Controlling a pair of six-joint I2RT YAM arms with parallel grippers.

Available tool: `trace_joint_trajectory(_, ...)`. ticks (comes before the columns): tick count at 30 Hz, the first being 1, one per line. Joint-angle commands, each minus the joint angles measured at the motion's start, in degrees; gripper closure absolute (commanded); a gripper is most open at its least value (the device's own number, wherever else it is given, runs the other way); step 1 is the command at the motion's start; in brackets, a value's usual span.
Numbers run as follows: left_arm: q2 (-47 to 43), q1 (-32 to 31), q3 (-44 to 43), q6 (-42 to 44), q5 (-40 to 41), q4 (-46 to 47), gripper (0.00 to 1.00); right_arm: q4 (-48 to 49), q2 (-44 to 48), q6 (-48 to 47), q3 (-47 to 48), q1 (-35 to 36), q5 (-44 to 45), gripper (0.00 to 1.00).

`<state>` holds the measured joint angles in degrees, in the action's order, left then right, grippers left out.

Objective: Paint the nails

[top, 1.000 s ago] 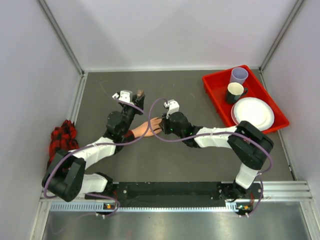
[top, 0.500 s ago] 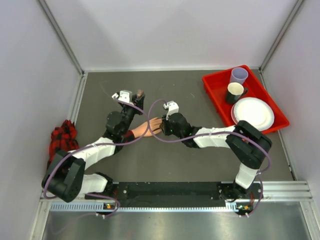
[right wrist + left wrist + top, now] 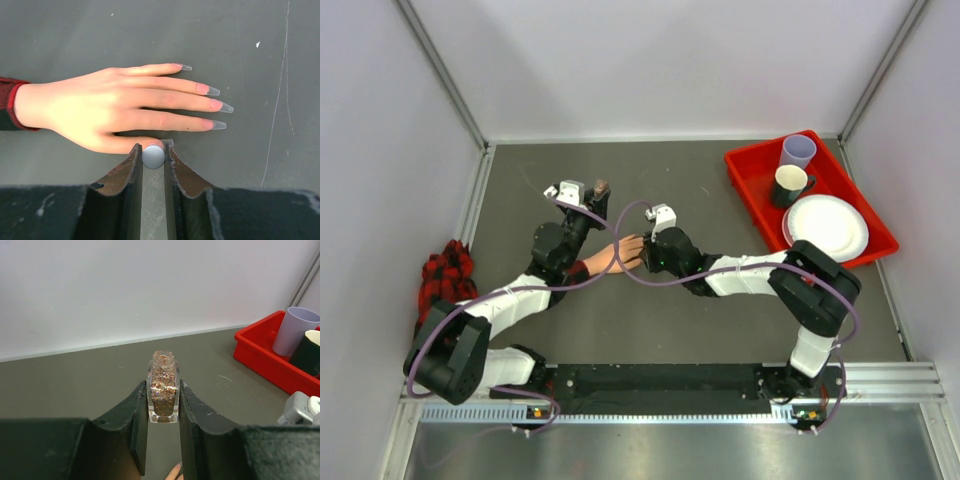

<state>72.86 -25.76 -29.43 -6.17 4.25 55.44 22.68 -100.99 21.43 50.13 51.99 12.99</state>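
Observation:
A peach mannequin hand (image 3: 115, 107) lies flat on the grey table with its fingers pointing right, and it also shows in the top view (image 3: 608, 258). Its long clear-tipped nails (image 3: 215, 105) show on the fingers. My right gripper (image 3: 153, 150) is shut on a grey round-topped brush cap (image 3: 153, 156), held right over the thumb tip; the thumb nail is mostly hidden behind it. My left gripper (image 3: 163, 400) is shut on an uncapped bottle of coppery glitter polish (image 3: 163, 390), held upright behind the hand (image 3: 601, 187). One fingertip (image 3: 175, 472) peeks in below the left jaws.
The red-and-black plaid sleeve (image 3: 447, 275) bunches at the left wall. A red tray (image 3: 750, 170) at the back right holds a lilac cup (image 3: 798, 150), a black mug (image 3: 790, 184) and a white plate (image 3: 826, 227). White walls enclose the table.
The right arm's elbow has shifted slightly left while its gripper stays at the hand's fingertips. The left arm and the bottle have not moved.

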Motion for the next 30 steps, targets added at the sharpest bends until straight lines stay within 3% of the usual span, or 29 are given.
trace_joint_trajectory(1, -1.8, 0.3, 0.0, -0.9, -0.7, 3.6, 1.0, 2.0, -1.3, -0.4, 2.1, 0.7, 0.5, 1.0)
trace_joint_trajectory(30, -2.4, 0.7, 0.3, -1.0, -1.3, 3.3, 1.0, 2.3, -2.1, -1.0, 3.6, 0.7, 0.9, 1.0)
